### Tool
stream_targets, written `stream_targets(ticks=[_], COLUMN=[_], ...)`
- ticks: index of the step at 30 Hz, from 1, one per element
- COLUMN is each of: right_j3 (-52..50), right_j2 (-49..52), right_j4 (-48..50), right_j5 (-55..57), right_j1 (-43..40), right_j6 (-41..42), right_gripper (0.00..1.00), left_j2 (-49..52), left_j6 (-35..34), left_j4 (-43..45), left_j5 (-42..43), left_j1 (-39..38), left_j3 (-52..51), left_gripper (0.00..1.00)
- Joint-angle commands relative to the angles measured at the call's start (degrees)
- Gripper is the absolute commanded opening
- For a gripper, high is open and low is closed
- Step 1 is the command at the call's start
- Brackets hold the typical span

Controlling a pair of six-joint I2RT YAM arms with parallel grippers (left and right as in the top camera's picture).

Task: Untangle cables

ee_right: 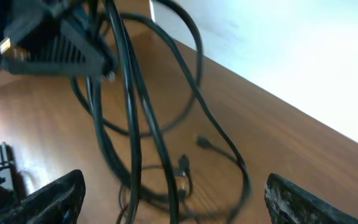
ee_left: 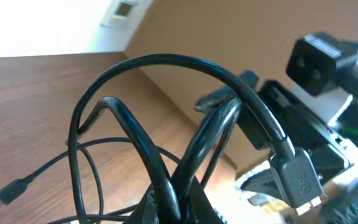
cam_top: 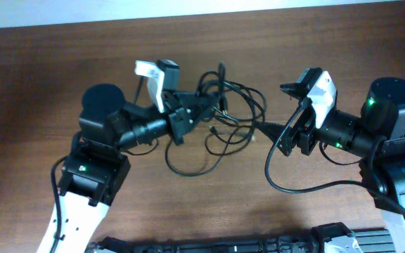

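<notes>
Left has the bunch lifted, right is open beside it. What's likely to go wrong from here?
1. The left gripper seems to clamp several strands of the cables at once, so pulling may tighten the knot.
2. The right gripper is open and faces crossed strands, so closing may catch more than one.
3. The small plug hanging in the air could snag in a loop when the bunch moves.

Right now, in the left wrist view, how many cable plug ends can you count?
2. A small plug hangs in the air at lower left; a larger plug shows at lower right. More may be hidden among the cables.
</notes>
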Motion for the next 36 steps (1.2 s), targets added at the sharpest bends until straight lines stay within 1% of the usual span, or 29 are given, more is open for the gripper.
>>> stream_targets(ticks=[1, 3, 4, 5, 7, 9, 13, 17, 20, 22, 23, 25, 34, 36], right_j3=[0.63, 0.63, 0.63, 0.63, 0.63, 0.63, 0.63, 0.66, 0.66, 0.63, 0.66, 0.66, 0.66, 0.63], right_j2=[-0.17, 0.0, 0.17, 0.42, 1.05, 1.86, 3.54, 3.56, 3.54, 3.54, 3.54, 3.54, 3.54, 3.54], right_j4=[2.56, 6.29, 7.93, 9.09, 10.38, 11.28, 13.53, 16.13, 17.27, 17.2, 17.05, 16.59, 10.58, 9.03], right_j5=[-3.93, -3.91, -3.91, -3.91, -3.93, -3.91, -3.93, -3.91, -2.71, -2.21, -2.19, -2.19, 0.61, -0.07], right_j1=[-0.04, -0.04, -0.04, -0.07, -0.04, -0.04, -0.07, -0.07, -0.07, -0.07, -0.07, -0.07, -0.11, -0.11], right_j6=[1.6, 5.16, 6.16, 6.47, 6.49, 8.24, 9.97, 11.21, 11.21, 11.19, 11.19, 11.17, 11.15, 11.15], right_gripper=[0.92, 0.92, 0.93, 0.99, 0.99, 0.99, 0.99, 0.99, 0.99, 0.99, 0.99, 0.99, 0.99, 0.99], left_j2=[-0.26, -0.02, 0.07, 0.2, 0.5, 0.83, 2.23, 3.82, 4.66, 4.7, 4.7, 4.68, 4.26, 4.04], left_j6=[1.68, 1.66, 1.66, 1.66, 1.66, 1.68, 5.88, 9.35, 9.97, 13.62, 14.29, 14.27, 14.21, 12.52], left_j4=[0.87, 1.11, 1.38, 1.6, 2.08, 2.1, 1.99, -0.11, -3.85, -5.22, -5.33, -5.25, -5.25, -4.52], left_j5=[-1.22, -2.25, -2.64, -2.84, -2.82, -2.84, -2.8, -2.84, -3.1, -3.15, -3.76, -4.76, -4.55, -4.79], left_j1=[-3.63, -6.03, -7.41, -8.44, -10.64, -12.98, -17.03, -18.84, -18.82, -18.82, -18.62, -17.9, -11.56, -8.87], left_j3=[0.66, 0.66, 0.66, 0.66, 0.66, 0.66, 0.66, 0.66, 0.66, 0.66, 0.66, 0.66, 0.66, 0.66], left_gripper=[0.0, 0.0, 0.0, 0.0, 0.0, 0.0, 0.0, 0.0, 0.0, 0.0, 0.0, 0.0, 0.0, 0.0])
